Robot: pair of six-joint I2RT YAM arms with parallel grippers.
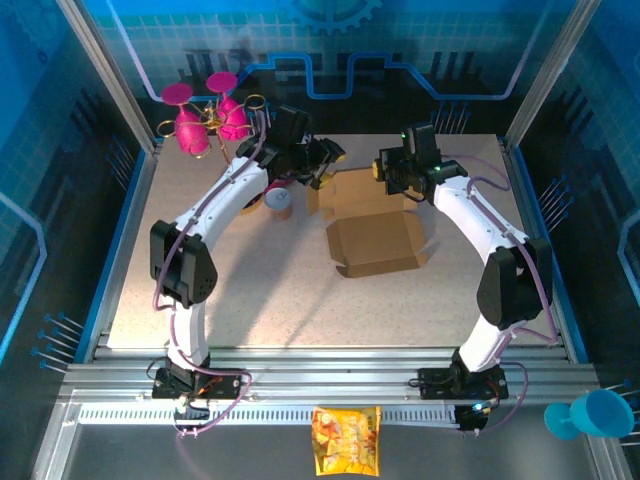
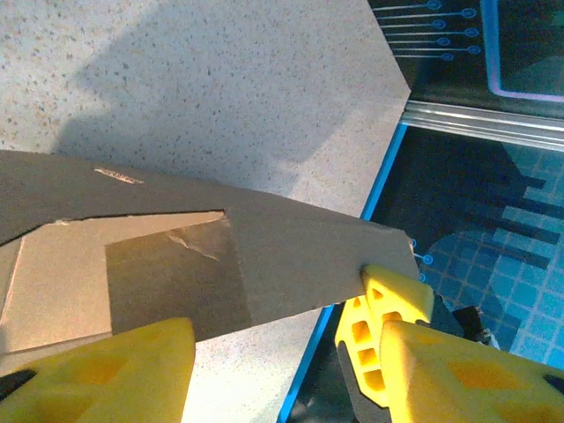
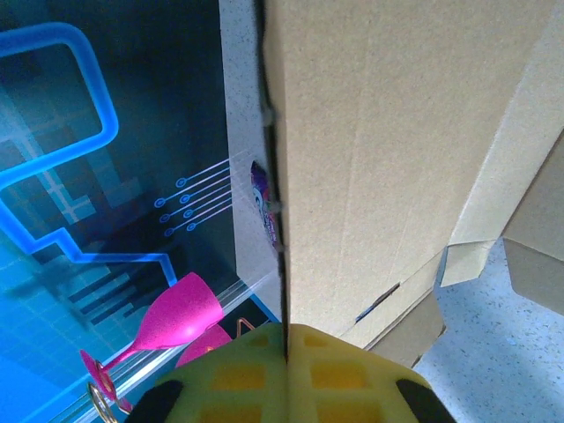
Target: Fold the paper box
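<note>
Right gripper (image 3: 286, 342) pinching paper box (image 3: 379, 132), plain brown

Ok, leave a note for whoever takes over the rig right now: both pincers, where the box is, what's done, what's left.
Left pincer: open, fingers apart at a raised cardboard flap, one fingertip against its edge.
Right pincer: shut on the edge of an upright panel of the paper box.
Box: mid-table between the arms, near part lying flat, far part lifted.
Done: far panel raised.
Left: remaining walls and flaps to fold; the box is not yet closed.
</note>
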